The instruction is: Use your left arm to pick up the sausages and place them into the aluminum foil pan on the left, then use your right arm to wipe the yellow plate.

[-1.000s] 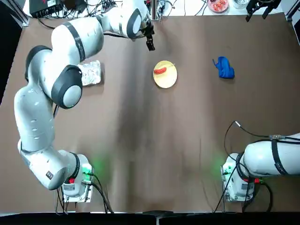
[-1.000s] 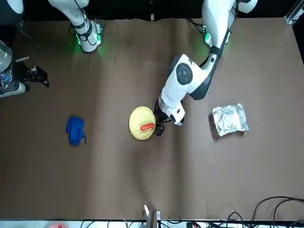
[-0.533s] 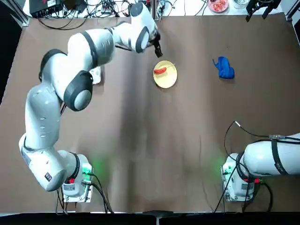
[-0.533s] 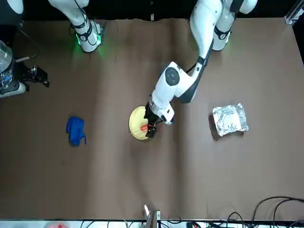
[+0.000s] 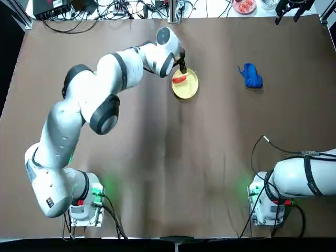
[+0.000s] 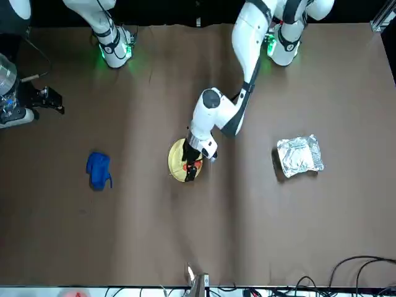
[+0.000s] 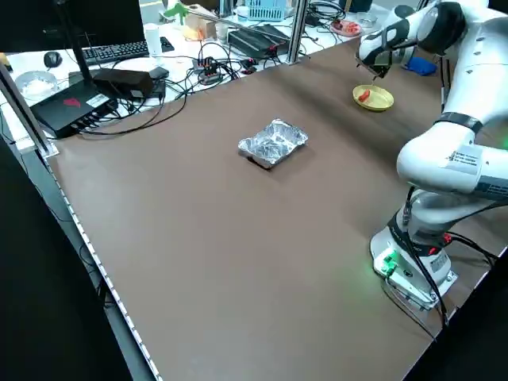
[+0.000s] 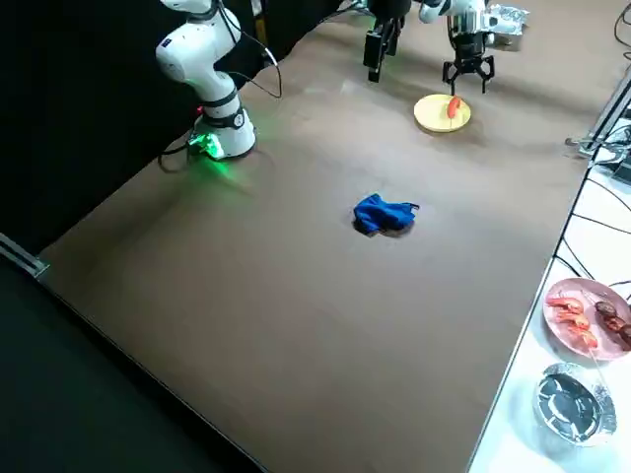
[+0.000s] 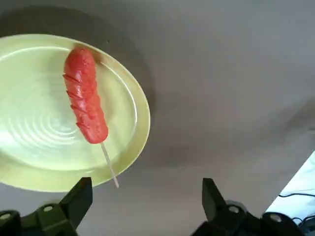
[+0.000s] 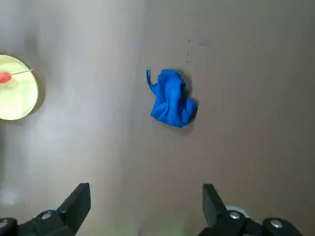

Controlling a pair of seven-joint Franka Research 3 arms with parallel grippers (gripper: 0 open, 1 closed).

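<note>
Your left hand (image 9: pixel 146 209) is hovering wide open, empty, just above the yellow plate (image 9: pixel 29 152); the sausage is lying just ahead of its fingers. Right hand (image 10: pixel 146 209) is hanging open.

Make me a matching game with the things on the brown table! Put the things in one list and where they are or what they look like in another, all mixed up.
Things:
1. sausage
2. aluminum foil pan
3. blue cloth
4. left gripper

Clues:
A. lies crumpled and alone on the bare table
B. open, hovering at the edge of the yellow plate
C. red, on a thin stick, resting on the plate
D. silvery and wrinkly, with nothing in it

Pairs: 1-C, 2-D, 3-A, 4-B
</note>
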